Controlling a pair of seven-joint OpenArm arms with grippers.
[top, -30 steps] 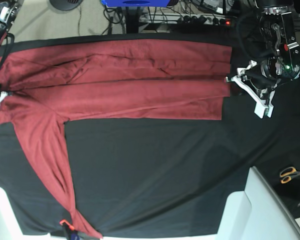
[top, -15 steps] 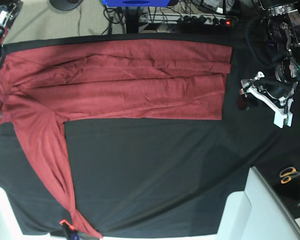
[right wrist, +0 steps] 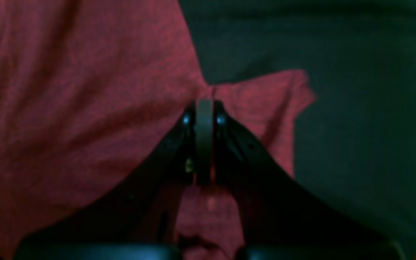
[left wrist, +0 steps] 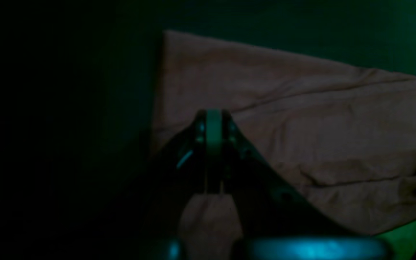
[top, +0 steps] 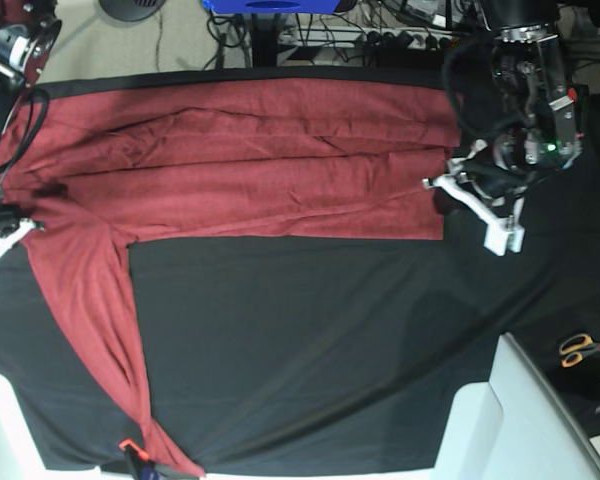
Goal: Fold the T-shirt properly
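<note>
Black tablecloth (top: 310,340) covers pretty much the whole work surface, and the T-shirt (top: 250,160) is spread across its far half in the base view, brick red, body folded into a long band with a few creases running along it. One sleeve (top: 100,340) trails off down toward the near edge of the table, ending by a small orange clip (top: 128,446). At the hem end, the left gripper (top: 442,186) hovers above the shirt's edge with its jaws pressed together; the dim left wrist view shows cloth below the tips, so it isn't holding the fabric. At the shoulder end, the right gripper (top: 8,222) is likewise closed, and its wrist view shows red cloth lying flat below the fingertips. Further out: orange-handled scissors (top: 583,349) lie on the cloth near the right edge, a white bin (top: 520,420) pokes in at the near corner, and cables plus a power strip (top: 400,40) clutter the floor behind the table.
</note>
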